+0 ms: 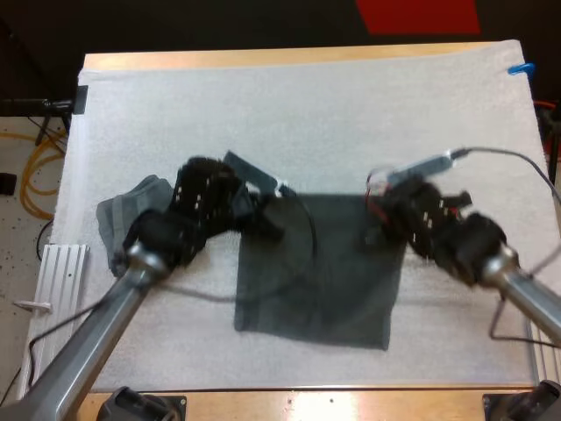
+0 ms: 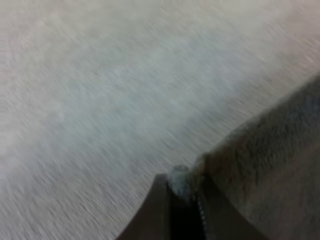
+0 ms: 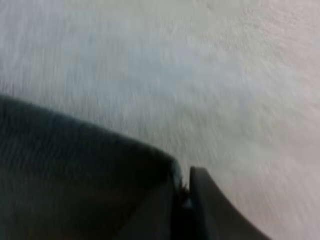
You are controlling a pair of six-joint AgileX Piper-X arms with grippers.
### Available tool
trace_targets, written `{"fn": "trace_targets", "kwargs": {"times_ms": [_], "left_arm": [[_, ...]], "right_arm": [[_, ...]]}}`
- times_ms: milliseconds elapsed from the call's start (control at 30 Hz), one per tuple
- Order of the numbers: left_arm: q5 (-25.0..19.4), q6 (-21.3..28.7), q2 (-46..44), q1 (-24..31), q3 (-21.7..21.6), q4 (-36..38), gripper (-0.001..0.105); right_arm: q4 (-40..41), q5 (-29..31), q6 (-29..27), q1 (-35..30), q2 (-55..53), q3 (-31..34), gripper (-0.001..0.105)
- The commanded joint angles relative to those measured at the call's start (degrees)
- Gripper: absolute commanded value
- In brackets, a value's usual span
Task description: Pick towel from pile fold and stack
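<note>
Item: spread towel [image 1: 316, 281], dark grey-green, 1 pc, held up by its far corners, mostly off white mat [image 1: 307, 114], approx. centre of tabletop [image 1: 263, 59], a bit toward 6 o'clock; near edge looks flat, far edge taken up at both corners. Second item: crumpled towel [image 1: 123, 219], same cloth, at 9 o'clock on mat, partly behind the left arm; this is the pile, untouched. Left gripper [image 1: 267, 210] at the spread towel's 11 o'clock corner; in the left wrist view its fingers [image 2: 160, 210] pinch that corner, a nub of cloth bunched between the tips. Right gripper [image 1: 377, 228] at the 1 o'clock corner; in the right wrist view its fingers [image 3: 210, 210] are closed on the cloth edge, w/ mat just beyond. Handling, est.: light, soft, limp, no stiffness; sags and drags between holds, nap grips the mat somewhat, not slippery, not fragile. Hold pts: the corners, as now; a pinch right at the hem is thin and could slip out if pulled fast, so a deeper bite is safer. Step, est.: both far corners in hand, towel being swung toward 12 o'clock to lay it out flat. Stack spot not yet evident.
</note>
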Motion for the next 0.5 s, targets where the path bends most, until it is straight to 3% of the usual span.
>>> {"fn": "trace_targets", "kwargs": {"times_ms": [0,200,367,467], "left_arm": [[0.2,0.5,2.3,1.7,0.0,-4.0,0.0],[3.5,0.5,12.2,6.7,0.0,-14.0,0.0],[4.2,0.5,17.8,8.7,0.0,-19.6,0.0],[4.2,0.5,19.6,9.0,0.0,-22.0,0.006]], "right_arm": [[-6.3,-4.2,-1.7,-3.3,2.2,0.1,0.0],[-16.6,-15.2,-2.2,-9.5,10.7,0.1,0.0],[-20.4,-15.7,-2.2,-11.2,15.5,0.1,0.0],[-21.5,-16.0,-1.6,-11.6,17.5,-0.4,0.002]]}}
